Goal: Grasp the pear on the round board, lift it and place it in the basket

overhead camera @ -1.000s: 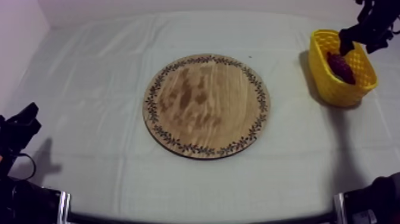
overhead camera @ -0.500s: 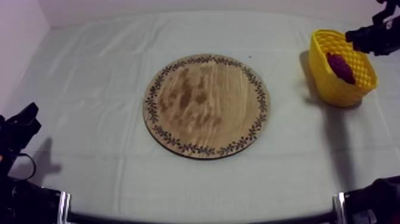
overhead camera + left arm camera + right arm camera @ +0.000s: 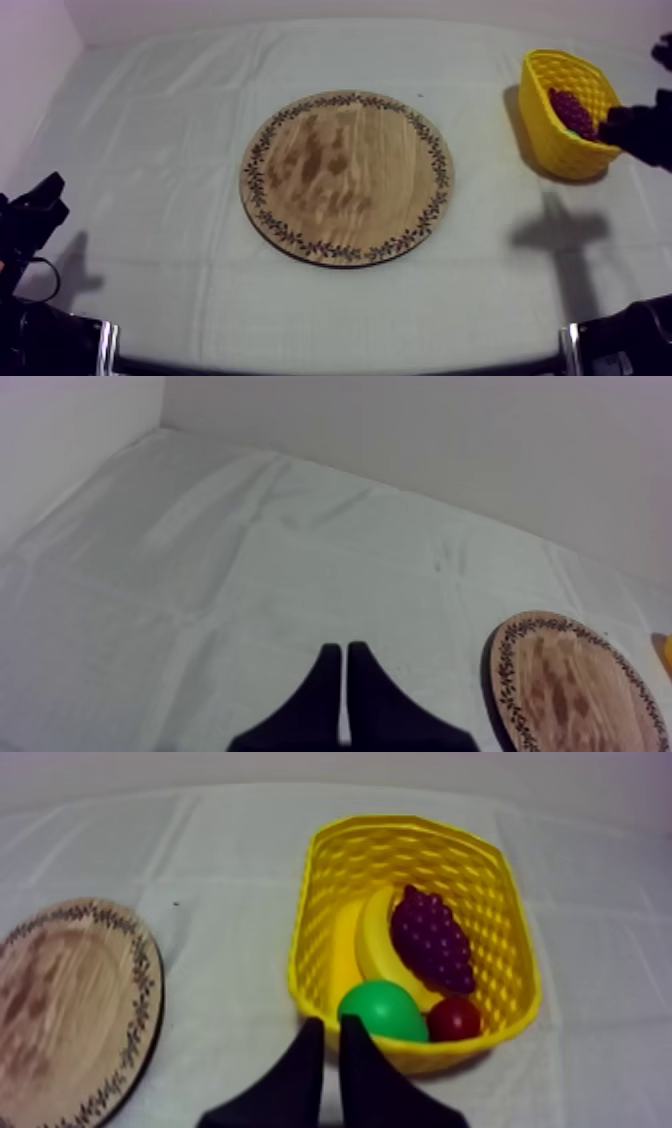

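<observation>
At the near left edge of the surface (image 3: 180, 120), my left pincer (image 3: 343, 648) sat low over the grey-white cloth (image 3: 200, 576), its two black fingers pressed together into a narrow wedge with nothing between them. Beyond it and off to one side lay the round wooden board (image 3: 570, 686), flat in the middle of the surface. Over on my right side, my right pincer (image 3: 332, 1024) was likewise pressed together and empty, its tips just short of the near wall of the yellow basket (image 3: 400, 827). The pear (image 3: 383, 1009) lay inside that basket, tucked against the near wall, with the small red fruit (image 3: 455, 1018) just beside it. Farther in, the banana (image 3: 372, 942) curved along the basket floor, and the bunch of grapes (image 3: 432, 937) rested on top of it. From above, I saw the basket near the far right of the surface, well apart from the board, with my right arm (image 3: 640, 130) a dark shape at its near side.
</observation>
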Tool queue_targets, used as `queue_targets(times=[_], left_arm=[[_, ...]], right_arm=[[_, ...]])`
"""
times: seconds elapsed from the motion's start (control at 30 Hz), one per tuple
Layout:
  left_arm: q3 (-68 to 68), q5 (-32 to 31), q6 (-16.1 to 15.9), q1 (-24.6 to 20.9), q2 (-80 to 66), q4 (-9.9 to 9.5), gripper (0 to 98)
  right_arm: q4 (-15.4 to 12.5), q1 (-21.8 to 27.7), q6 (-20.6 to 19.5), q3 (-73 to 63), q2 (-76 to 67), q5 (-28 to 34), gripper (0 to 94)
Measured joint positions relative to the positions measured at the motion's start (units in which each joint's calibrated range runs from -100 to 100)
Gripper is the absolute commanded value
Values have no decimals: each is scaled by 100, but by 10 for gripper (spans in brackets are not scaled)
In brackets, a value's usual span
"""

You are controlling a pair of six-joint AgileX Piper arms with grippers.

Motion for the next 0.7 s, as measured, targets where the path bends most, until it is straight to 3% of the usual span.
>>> queue_targets(times=[0.13, 0.33, 0.7], left_arm=[[0, 0, 0, 0, 0, 0, 1], [0, 0, 0, 0, 0, 0, 1], [0, 0, 4, 0, 0, 0, 1]], right_arm=[[-323, 16, 470, 710, -959, 273, 25], [-399, 46, 785, 1492, -2299, 713, 32], [-426, 70, 705, 1753, -3735, 1751, 15]])
